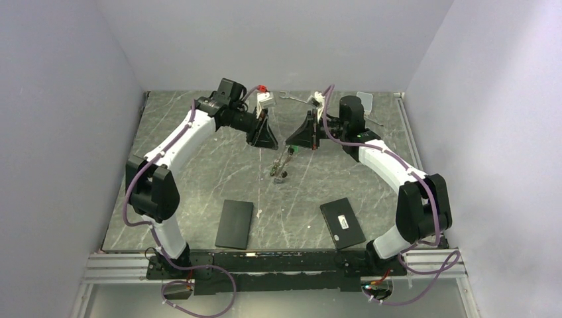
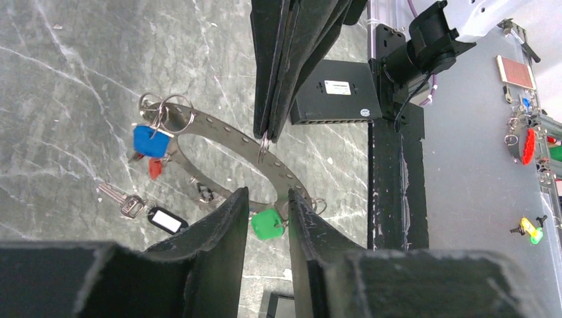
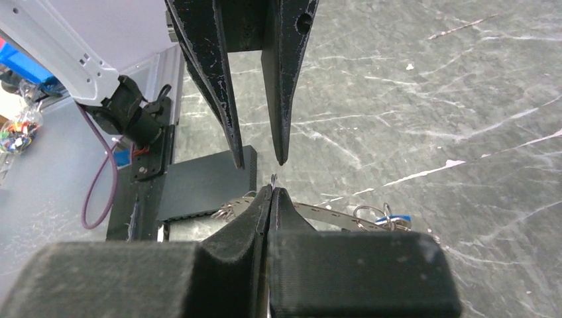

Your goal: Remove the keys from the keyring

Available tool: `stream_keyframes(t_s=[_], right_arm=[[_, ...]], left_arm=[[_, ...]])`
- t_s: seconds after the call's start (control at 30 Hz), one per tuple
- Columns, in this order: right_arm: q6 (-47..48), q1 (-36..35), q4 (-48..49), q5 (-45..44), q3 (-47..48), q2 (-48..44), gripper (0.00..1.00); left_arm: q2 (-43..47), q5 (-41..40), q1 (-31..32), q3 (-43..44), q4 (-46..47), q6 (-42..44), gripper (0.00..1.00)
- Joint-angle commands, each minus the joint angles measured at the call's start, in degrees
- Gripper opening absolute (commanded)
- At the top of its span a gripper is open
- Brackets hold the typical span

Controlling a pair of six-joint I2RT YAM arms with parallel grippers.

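Right gripper [image 2: 264, 136] holds the keyring [image 2: 222, 127] up over the middle of the table [image 2: 66, 66]
Its jaws are clamped shut on the ring's upper edge. In the left wrist view the ring's long axis slants from a blue tag [image 2: 150, 140] at upper left to a green tag [image 2: 268, 224] at lower right. That tag shows between the narrowly parted left gripper [image 2: 267, 193], and keys [image 2: 121, 202] dangle below

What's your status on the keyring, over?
Right pincer shut on the keyring band. Left pincer open, green tag seen in its gap. Two black boxes lie near the bases, clear of both.
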State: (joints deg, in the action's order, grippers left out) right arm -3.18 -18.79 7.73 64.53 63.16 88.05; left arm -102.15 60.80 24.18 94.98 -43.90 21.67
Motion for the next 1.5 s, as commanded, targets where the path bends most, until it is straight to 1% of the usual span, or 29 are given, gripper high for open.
stream_keyframes(t_s=[0.0,0.13,0.17,0.23,0.37,0.43,0.47,0.63,0.77,0.93,1.0,1.1,1.23,1.37,1.47], right_arm=[[-3.37,1.94,6.45,1.16,0.41,-2.72,0.00],[-7.77,6.22,10.06,2.10,-0.38,-4.00,0.00],[-8.42,7.36,10.14,2.01,-0.33,-4.36,0.00],[-8.98,9.56,9.70,1.64,-0.31,-5.06,0.00],[-6.13,12.54,4.24,-0.10,-0.42,-7.05,0.00],[-3.78,13.79,1.51,-0.90,-1.01,-7.88,0.00],[-2.54,14.49,-0.11,-1.61,-1.11,-8.29,0.00],[4.87,17.37,-11.43,-6.83,-0.35,-10.54,0.00],[5.84,18.39,-14.00,-10.39,-2.34,-11.58,0.00],[3.34,17.73,-8.22,-14.56,-7.03,-9.63,0.00],[3.27,17.07,-6.63,-15.36,-7.47,-7.82,0.00],[-0.09,16.30,-2.92,-16.24,-7.52,-4.34,0.00],[-2.12,15.83,1.42,-18.66,-5.59,0.49,0.00],[-4.53,15.70,4.94,-20.21,-2.12,5.87,0.00],[-5.93,15.35,6.03,-21.13,1.12,10.57,0.00]], left_arm=[[3.37,2.59,-1.87,-1.40,4.51,-3.01,0.36],[4.04,1.19,-3.62,-3.05,7.25,-5.02,0.47],[4.06,0.53,-3.84,-3.30,7.63,-5.24,0.49],[3.99,-0.67,-4.13,-3.85,8.40,-5.61,0.55],[3.51,-3.32,-4.23,-4.32,9.66,-6.30,0.58],[3.16,-5.42,-4.23,-4.49,10.50,-6.56,0.66],[2.92,-6.88,-4.23,-4.60,11.03,-6.98,0.67],[2.13,-14.19,-4.23,-5.31,12.63,-7.38,0.67],[1.77,-17.00,-4.23,-5.90,14.01,-8.22,0.68],[0.84,-18.02,-4.23,-5.64,14.68,-9.13,0.68],[0.64,-18.76,-4.23,-6.08,15.06,-9.10,0.67],[0.27,-19.52,-4.23,-6.88,15.80,-9.02,0.67],[-0.47,-20.20,-4.17,-8.02,16.95,-9.38,0.66],[-1.13,-23.74,-3.53,-10.02,18.52,-9.29,0.66],[-2.14,-24.18,-2.99,-10.35,17.74,-9.14,0.67]])
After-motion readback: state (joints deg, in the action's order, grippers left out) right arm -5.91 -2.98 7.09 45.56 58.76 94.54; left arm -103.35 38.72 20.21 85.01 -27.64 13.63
